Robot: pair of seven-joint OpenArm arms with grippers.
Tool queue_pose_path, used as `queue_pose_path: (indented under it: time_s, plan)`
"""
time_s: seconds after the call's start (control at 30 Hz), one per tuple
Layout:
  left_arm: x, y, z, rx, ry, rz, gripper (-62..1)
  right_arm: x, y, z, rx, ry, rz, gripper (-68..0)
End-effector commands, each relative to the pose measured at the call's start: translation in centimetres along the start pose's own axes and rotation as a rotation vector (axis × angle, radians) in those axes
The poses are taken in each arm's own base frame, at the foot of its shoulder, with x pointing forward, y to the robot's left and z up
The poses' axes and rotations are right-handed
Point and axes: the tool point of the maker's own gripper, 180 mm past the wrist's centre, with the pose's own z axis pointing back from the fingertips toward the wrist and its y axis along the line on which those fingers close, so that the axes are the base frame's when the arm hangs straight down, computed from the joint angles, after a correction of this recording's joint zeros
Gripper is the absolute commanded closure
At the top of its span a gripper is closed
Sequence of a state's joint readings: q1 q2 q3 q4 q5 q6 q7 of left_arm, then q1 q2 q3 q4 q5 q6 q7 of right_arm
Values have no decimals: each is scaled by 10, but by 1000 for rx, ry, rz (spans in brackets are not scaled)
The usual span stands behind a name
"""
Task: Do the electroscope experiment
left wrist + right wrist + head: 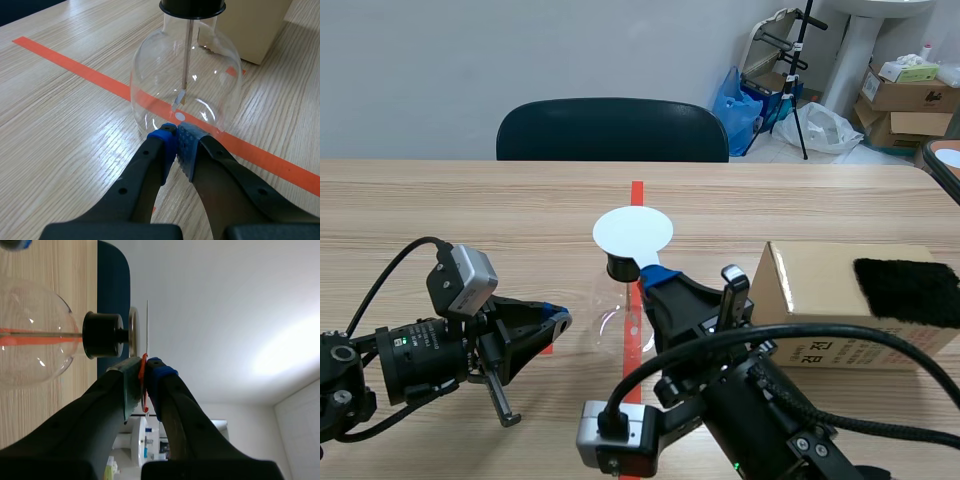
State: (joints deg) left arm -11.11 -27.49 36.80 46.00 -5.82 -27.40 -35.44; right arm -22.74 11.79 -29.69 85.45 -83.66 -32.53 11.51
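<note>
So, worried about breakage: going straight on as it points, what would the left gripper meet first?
The glass flask, low on its near wall; the shut left gripper looks almost against it, though depth is unclear.

upright clear glass electroscope (616,306)

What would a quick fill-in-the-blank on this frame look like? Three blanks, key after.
1. The glass flask has a ___ stopper in its neck.
2. The left jaws are ___ on nothing, with their tips near the flask's base.
3. The right jaws hold a thin ___ disc just above the stopper.
Missing words: black; shut; white.
</note>
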Motion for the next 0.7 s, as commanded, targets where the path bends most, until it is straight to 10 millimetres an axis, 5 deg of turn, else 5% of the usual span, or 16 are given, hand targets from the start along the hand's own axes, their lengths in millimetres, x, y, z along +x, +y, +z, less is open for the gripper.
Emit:
queue_pose_path:
  time_s: [0.0,0.67]
  plan:
    - [12,0,-3,-4,-42,-4,-32,-5,-15,-4,-49,1,23,-17]
    - [12,0,-3,-4,-42,-4,-32,-4,-15,-4,-49,-6,23,-17]
